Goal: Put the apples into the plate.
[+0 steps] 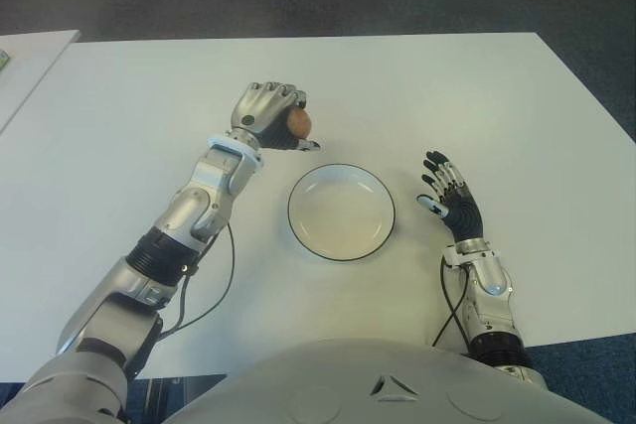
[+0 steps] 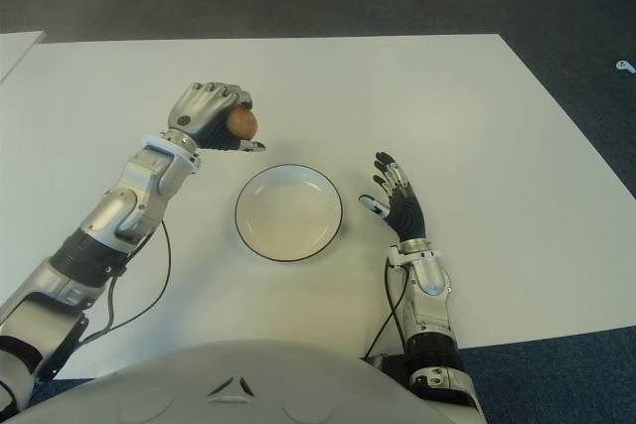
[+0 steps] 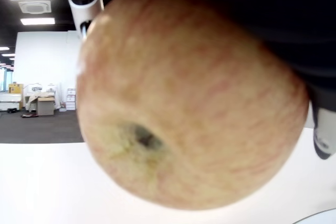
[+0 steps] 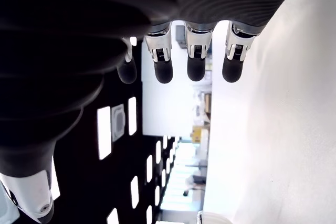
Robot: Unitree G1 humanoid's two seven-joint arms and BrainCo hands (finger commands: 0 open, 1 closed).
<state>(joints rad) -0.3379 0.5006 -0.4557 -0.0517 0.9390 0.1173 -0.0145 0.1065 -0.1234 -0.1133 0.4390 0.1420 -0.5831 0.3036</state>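
A reddish-brown apple (image 1: 299, 122) sits in my left hand (image 1: 270, 118), whose fingers are curled around it, held up behind and to the left of the plate. Up close in the left wrist view the apple (image 3: 184, 98) fills the picture, its blossom end facing the camera. The white plate (image 1: 341, 212) with a thin dark rim lies empty at the table's middle. My right hand (image 1: 449, 196) shows to the right of the plate, palm turned sideways, fingers (image 4: 195, 61) spread and holding nothing.
The white table (image 1: 447, 96) extends far behind and to both sides of the plate. A second white surface (image 1: 25, 62) stands at the far left. A black cable (image 1: 214, 295) trails from my left forearm over the table.
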